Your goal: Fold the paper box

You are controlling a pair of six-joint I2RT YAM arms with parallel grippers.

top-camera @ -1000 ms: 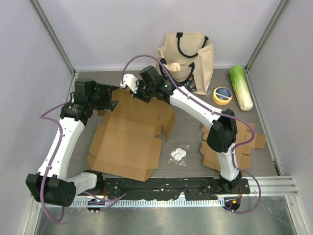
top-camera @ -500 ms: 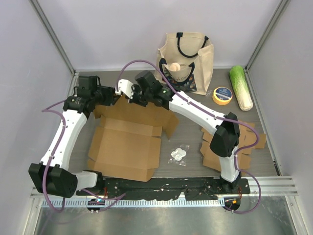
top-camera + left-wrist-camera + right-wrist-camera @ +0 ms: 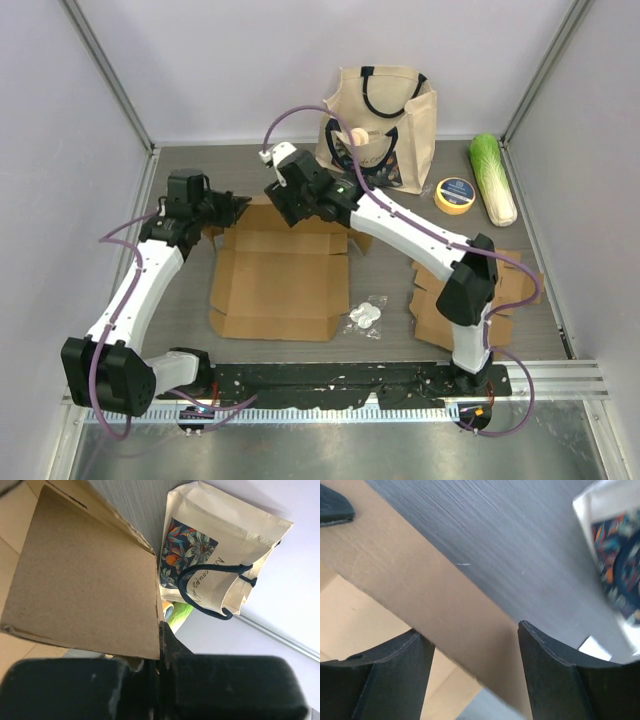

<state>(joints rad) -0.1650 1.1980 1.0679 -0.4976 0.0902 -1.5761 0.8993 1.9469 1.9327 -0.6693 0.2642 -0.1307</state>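
Observation:
The paper box (image 3: 280, 285) is a flat brown cardboard blank lying unfolded in the middle of the table, with its far side raised high. My left gripper (image 3: 238, 206) is at the blank's far-left corner. In the left wrist view it (image 3: 161, 630) is shut on the edge of a cardboard flap (image 3: 85, 580). My right gripper (image 3: 278, 208) hovers over the far edge beside it. In the right wrist view it (image 3: 472, 630) is open, with a strip of the box's cardboard (image 3: 445, 615) passing between its fingers (image 3: 545, 670) without being pinched.
A cream tote bag (image 3: 380, 120) stands at the back. A yellow tape roll (image 3: 455, 195) and a napa cabbage (image 3: 493, 178) lie at the back right. More cardboard blanks (image 3: 505, 300) are stacked at the right, and a small plastic packet (image 3: 366, 316) lies beside the box.
The box has swung round and slid right to lie square to the table. My left gripper has shut on its far-left flap. My right gripper has opened and let go.

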